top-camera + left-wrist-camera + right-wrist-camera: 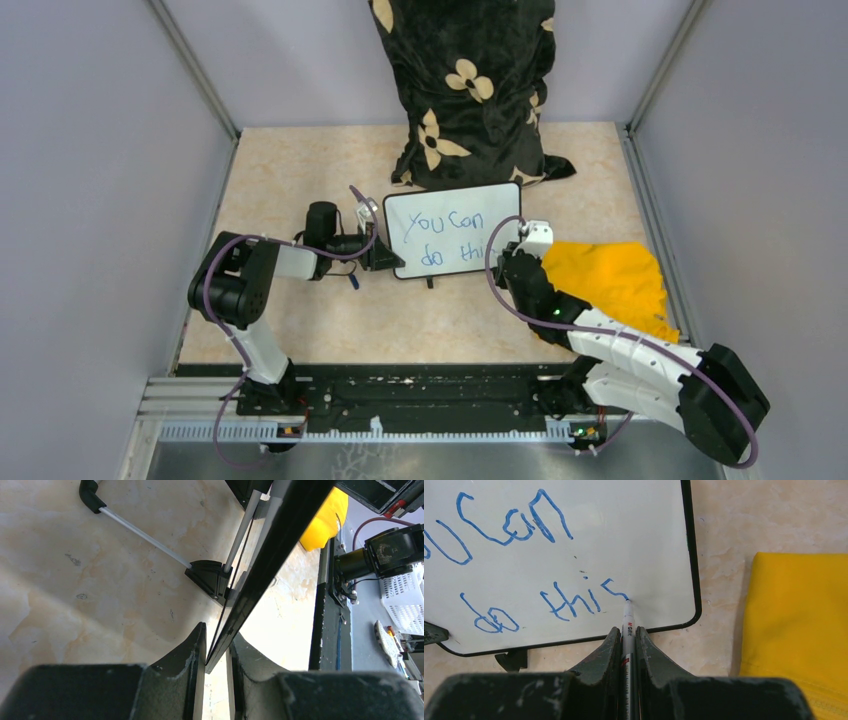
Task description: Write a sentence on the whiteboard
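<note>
Right gripper (626, 639): jaws clamped on the marker (627, 622), long axis straight ahead, tip touching the whiteboard (659, 535) at the last letter of the sentence (569, 604). Left gripper (218, 652): jaws pinch the whiteboard's opposite edge. Yellow cloth (799, 620) lies on the worktop (734, 520) right of the writing jaws, judged clear.

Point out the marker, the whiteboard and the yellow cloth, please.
marker (628, 619): right wrist view, white barrel just behind the tip.
whiteboard (639, 540): right wrist view, bare white surface.
cloth (605, 275): top view, middle of the fabric.
</note>
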Controlling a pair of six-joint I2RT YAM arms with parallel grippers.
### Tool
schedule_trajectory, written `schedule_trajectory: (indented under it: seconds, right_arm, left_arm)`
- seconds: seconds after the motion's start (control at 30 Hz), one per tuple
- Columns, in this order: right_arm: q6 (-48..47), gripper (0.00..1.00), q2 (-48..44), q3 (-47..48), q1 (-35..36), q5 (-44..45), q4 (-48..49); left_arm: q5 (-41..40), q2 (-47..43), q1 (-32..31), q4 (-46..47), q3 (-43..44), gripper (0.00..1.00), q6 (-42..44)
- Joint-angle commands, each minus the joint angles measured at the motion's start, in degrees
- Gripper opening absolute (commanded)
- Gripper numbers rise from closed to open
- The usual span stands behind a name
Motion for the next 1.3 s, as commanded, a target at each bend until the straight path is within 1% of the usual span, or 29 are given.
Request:
schedule_trajectory:
  seconds: [0.0,0.97,1.13,1.27]
  right_arm:
    - [0.4,0.00,-0.7,-0.5,-0.6,-0.9,1.0]
    - [1.2,0.00,4.0,1.3,-0.6,-6.7,5.3]
    - [0.8,0.00,3.1,1.5,-0.6,-6.9,4.4]
    - [0.2,0.00,-0.1,1.4,-0.7,-7.3,2.0]
  left_arm:
    - [-1.4,1.1,-0.3,-0.7,1.1,0.26,2.2]
    - [-1.4,1.0,-0.4,-0.8,1.2,0.26,2.3]
    - [-1.5,1.0,-0.4,-0.8,1.2,0.26,2.4]
    - [-1.5,0.9,-0.4,-0.8,1.2,0.26,2.4]
